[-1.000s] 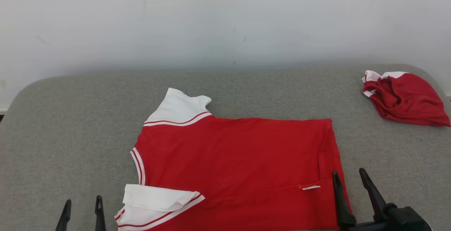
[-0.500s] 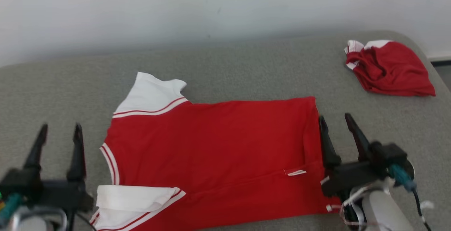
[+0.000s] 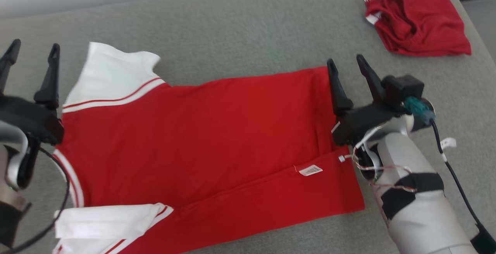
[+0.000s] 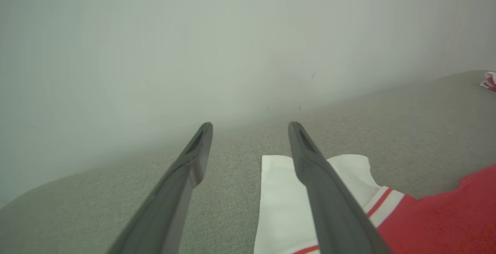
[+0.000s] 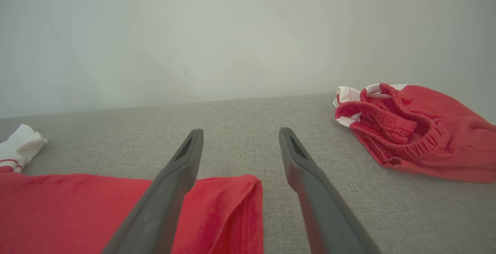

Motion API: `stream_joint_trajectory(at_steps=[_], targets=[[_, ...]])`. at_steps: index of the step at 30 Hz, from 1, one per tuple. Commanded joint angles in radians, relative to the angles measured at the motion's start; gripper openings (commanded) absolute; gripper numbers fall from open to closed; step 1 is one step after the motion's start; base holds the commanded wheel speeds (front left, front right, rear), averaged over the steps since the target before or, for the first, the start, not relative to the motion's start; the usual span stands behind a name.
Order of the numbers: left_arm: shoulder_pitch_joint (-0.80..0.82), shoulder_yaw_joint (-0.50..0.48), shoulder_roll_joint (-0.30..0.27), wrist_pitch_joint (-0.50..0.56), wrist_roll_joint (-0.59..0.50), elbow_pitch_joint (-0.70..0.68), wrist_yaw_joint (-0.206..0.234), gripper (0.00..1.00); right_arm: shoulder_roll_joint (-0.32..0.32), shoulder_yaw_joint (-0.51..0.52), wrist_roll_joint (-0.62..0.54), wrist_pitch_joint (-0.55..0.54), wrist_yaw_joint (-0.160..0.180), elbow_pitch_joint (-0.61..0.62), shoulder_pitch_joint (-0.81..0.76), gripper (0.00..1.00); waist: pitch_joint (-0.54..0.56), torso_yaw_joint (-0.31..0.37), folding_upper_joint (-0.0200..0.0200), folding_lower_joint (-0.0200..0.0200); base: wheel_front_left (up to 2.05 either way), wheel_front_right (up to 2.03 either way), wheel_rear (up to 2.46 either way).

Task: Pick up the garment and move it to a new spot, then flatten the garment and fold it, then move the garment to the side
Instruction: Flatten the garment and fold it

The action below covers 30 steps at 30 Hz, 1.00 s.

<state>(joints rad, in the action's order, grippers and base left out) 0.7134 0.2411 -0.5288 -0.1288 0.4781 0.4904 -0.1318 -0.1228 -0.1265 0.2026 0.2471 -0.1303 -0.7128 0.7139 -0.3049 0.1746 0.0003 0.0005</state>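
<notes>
The garment is a red shirt with white, red-striped sleeves, spread flat on the grey padded table with its collar end to the left. My left gripper hangs open just left of the far white sleeve. In the left wrist view that gripper has its right finger over the sleeve. My right gripper stands open at the far corner of the hem. In the right wrist view it straddles the folded hem edge. Neither gripper holds anything.
A crumpled pair of red shorts with white trim lies at the far right corner of the table, also seen as the red shorts. A pale wall rises behind the table. The table's right edge runs close beside the shorts.
The head camera has tilted down and turned. Both grippers, still open, have reached forward from the shirt's near edge to its far sleeve and far hem corner. The shirt lies unchanged.
</notes>
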Motion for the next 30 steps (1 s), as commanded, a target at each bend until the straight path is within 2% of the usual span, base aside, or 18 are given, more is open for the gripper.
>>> stream_joint_trajectory(at_steps=[1, 8, 15, 22, 28, 29, 30], targets=[[0.021, 0.013, -0.014, 0.017, 0.022, 0.018, 0.002, 1.00, 0.007, -0.007, 0.010, 0.004, 0.000, -0.010, 0.020, 1.00, -0.064, 0.056, -0.0003, -0.0005, 0.00, 0.00, 0.00], [0.151, 0.162, -0.087, 0.096, 0.163, 0.111, 0.002, 1.00, 0.027, -0.054, 0.033, 0.015, 0.000, -0.066, 0.105, 1.00, -0.124, 0.093, -0.0003, -0.0005, 0.00, 0.00, 0.00], [0.253, 0.260, -0.130, 0.122, 0.221, 0.210, 0.002, 1.00, 0.036, -0.091, 0.059, 0.019, 0.000, -0.063, 0.135, 1.00, -0.163, 0.133, -0.0003, -0.0005, 0.00, 0.00, 0.00], [0.301, 0.312, -0.135, 0.155, 0.271, 0.323, 0.002, 1.00, 0.043, -0.115, 0.069, 0.018, 0.000, -0.027, 0.127, 1.00, -0.176, 0.159, -0.0003, -0.0005, 0.00, 0.00, 0.00], [0.319, 0.359, -0.118, 0.149, 0.312, 0.376, 0.002, 1.00, 0.038, -0.162, 0.079, 0.017, 0.000, -0.051, 0.145, 1.00, -0.183, 0.160, -0.0003, -0.0005, 0.00, 0.00, 0.00], [0.321, 0.368, -0.110, 0.142, 0.321, 0.374, 0.002, 0.43, 0.037, -0.172, 0.085, 0.010, 0.000, -0.058, 0.148, 1.00, -0.181, 0.158, -0.0003, -0.0005, 0.00, 0.00, 0.00], [0.324, 0.374, -0.106, 0.133, 0.333, 0.376, 0.002, 0.00, 0.036, -0.182, 0.090, 0.001, 0.000, -0.065, 0.151, 1.00, -0.178, 0.155, -0.0003, -0.0005, 0.00, 0.00, 0.00]])
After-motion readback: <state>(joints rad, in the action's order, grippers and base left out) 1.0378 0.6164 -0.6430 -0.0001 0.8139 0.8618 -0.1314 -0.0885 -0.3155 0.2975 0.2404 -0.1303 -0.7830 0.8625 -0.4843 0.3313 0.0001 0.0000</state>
